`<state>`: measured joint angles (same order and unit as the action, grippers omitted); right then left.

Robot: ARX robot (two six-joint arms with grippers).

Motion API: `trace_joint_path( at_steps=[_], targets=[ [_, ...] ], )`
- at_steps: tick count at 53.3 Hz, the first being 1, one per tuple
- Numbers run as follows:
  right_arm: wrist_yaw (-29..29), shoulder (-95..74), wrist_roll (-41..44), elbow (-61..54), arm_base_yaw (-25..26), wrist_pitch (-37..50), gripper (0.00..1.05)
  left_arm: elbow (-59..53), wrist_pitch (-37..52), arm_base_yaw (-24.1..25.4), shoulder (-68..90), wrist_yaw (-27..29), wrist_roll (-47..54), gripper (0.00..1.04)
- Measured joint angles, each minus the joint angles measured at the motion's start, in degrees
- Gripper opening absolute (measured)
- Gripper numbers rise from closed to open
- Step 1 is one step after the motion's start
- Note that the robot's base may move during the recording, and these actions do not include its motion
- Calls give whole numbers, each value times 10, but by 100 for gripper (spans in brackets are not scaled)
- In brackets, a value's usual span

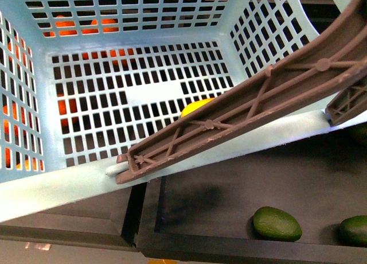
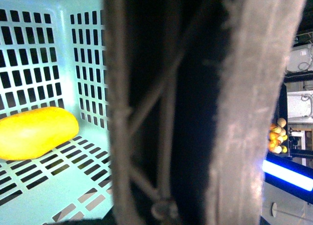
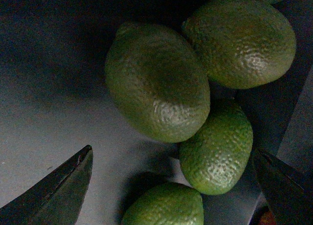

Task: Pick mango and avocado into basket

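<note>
Teal plastic basket [image 1: 57, 186] has the yellow mango [image 2: 36, 132] lying on its floor. The brown handle [image 1: 229, 117] leans across it and hides most of the fruit. Oranges [image 1: 66, 26] glow through the slots. The right claw [image 3: 173, 151] hangs wide open over heaped avocados [image 3: 156, 80] in a dark tray [image 1: 218, 201]. The left claw is out of sight.

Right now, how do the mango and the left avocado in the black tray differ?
Colour: the mango is yellow, the avocado dark green. Place: the mango lies on the basket floor; the avocado lies outside it in the tray. Front view: the handle hides most of the mango; the avocado shows whole. Both lie flat.
</note>
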<state>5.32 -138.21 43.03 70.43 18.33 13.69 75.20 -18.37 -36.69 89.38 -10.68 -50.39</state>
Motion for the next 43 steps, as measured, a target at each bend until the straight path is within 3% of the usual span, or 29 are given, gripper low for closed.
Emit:
trace_joint_path(
  at_steps=[43],
  targets=[
    [1, -130, -29, 200, -31, -88, 96, 0, 0, 0, 0, 0, 0, 13]
  ],
)
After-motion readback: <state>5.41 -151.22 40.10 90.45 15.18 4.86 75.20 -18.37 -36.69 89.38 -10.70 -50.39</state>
